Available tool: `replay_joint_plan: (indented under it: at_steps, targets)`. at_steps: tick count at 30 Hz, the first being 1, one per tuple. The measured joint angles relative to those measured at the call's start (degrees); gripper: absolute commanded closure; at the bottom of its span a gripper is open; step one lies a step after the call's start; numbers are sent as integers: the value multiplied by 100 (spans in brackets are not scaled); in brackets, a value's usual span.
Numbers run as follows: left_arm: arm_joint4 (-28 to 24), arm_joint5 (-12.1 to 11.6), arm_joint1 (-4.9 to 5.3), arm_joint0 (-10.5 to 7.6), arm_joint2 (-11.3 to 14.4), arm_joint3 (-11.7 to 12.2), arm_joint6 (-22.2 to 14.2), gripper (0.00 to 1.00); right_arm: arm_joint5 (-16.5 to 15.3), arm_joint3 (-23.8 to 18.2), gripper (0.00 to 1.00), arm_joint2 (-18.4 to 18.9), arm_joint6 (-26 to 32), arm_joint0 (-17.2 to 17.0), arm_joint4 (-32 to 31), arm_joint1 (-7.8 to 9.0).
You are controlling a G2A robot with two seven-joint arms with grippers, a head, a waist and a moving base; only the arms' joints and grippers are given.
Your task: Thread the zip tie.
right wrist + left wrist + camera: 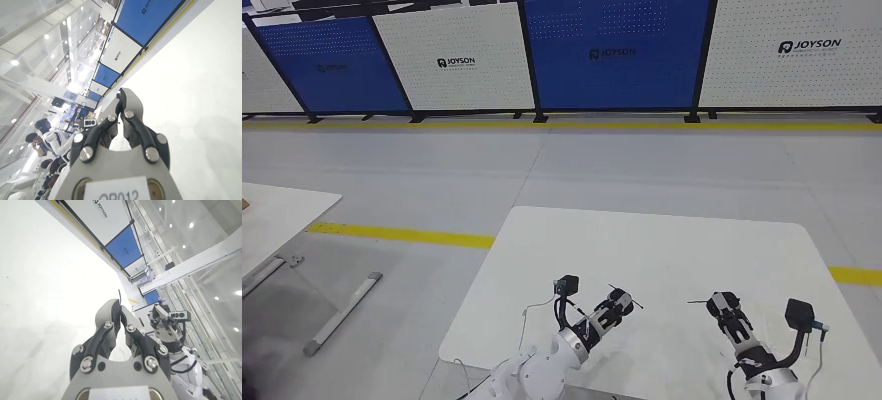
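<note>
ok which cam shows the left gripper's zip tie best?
Left wrist view: the zip tie sticks out as a black strip from the shut fingertips of the left gripper. Top view: thin black slivers at both gripper tips. Right wrist view: a dark nub at the right gripper tip, unclear.

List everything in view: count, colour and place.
zip ties: black; a thin strip sticks out of each gripper's tips; these are two separate ties.
table: one, white, under both arms.
second table: one, white, at the left of the top view.
wall panels: several, blue and white, along the far side of the floor.
floor lines: two, yellow, one by the panels, one behind the table.
left gripper: grey, black pads, shut on one zip tie.
right gripper: grey, black pads, shut on the other zip tie.
</note>
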Motion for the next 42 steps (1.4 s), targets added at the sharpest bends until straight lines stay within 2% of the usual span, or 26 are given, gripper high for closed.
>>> replay_joint_plan:
  at_steps: [5,10,17,24,29,40,42]
  targets:
    - [-17,1,-3,3,-2,4,14,100,0,0,100,0,0,0,0,0]
    - [-278,135,-58,-1,6,24,413,100,0,0,100,0,0,0,0,0]
    - [-270,137,-58,-2,10,21,425,100,-23,45,100,-22,8,-26,-22,-11]
    - [-270,137,-58,-2,10,21,425,100,-419,121,100,-290,-612,-397,-773,-95]
    - [-270,137,-58,-2,10,21,425,100,-821,249,100,-306,-972,-351,-687,-178]
    - [-270,137,-58,-2,10,21,425,100,-851,271,100,-298,-919,-335,-676,-188]
    - [-270,137,-58,-2,10,21,425,100,-935,328,100,-230,-896,-345,-564,-202]
